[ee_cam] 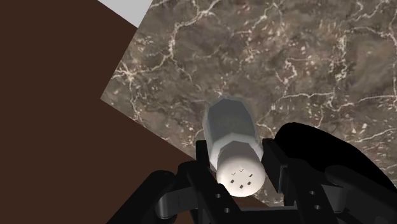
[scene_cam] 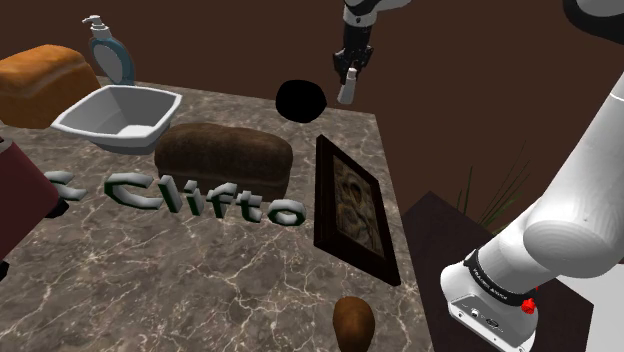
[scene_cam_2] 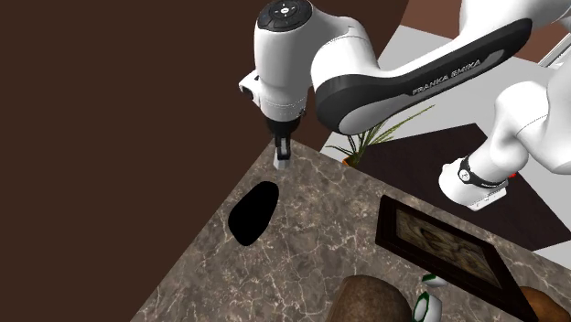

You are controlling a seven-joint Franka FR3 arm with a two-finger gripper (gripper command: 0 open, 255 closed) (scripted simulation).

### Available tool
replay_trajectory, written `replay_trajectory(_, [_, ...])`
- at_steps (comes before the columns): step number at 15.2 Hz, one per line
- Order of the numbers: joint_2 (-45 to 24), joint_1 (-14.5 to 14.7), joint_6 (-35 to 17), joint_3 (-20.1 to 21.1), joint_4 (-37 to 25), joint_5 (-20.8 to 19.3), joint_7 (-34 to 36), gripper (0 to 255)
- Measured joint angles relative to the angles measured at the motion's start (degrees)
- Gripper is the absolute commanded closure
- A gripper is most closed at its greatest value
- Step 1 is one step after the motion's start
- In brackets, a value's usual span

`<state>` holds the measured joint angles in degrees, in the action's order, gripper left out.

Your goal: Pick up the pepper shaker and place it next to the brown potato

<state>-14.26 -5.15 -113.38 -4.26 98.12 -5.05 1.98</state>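
My gripper (scene_cam: pixel 349 76) is shut on the pepper shaker (scene_cam: pixel 347 93), a small pale grey cylinder, and holds it in the air above the marble table's far corner. In the wrist view the shaker (ee_cam: pixel 231 143) sits clasped between the two black fingers (ee_cam: pixel 202 160), its white holed cap facing the camera. From the second exterior view the shaker (scene_cam_2: pixel 283 162) hangs from the gripper (scene_cam_2: pixel 283 152) just over the table's edge. The brown potato (scene_cam: pixel 353 322) lies at the near edge of the table, far from the gripper.
A black rounded object (scene_cam: pixel 299 100) sits just beside the gripper. A dark bread loaf (scene_cam: pixel 223 157) and a framed picture (scene_cam: pixel 355 205) lie mid-table. A white bowl (scene_cam: pixel 118 115), a soap dispenser (scene_cam: pixel 108 50) and an orange loaf (scene_cam: pixel 40 80) stand far left.
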Motion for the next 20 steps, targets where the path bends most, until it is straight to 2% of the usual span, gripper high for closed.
replay_trajectory(16, [1.16, 0.13, 11.59, 0.06, -10.45, 0.22, -0.86, 255])
replay_trajectory(20, [7.99, 1.52, 9.97, 0.87, -1.79, -0.43, 1.51, 255])
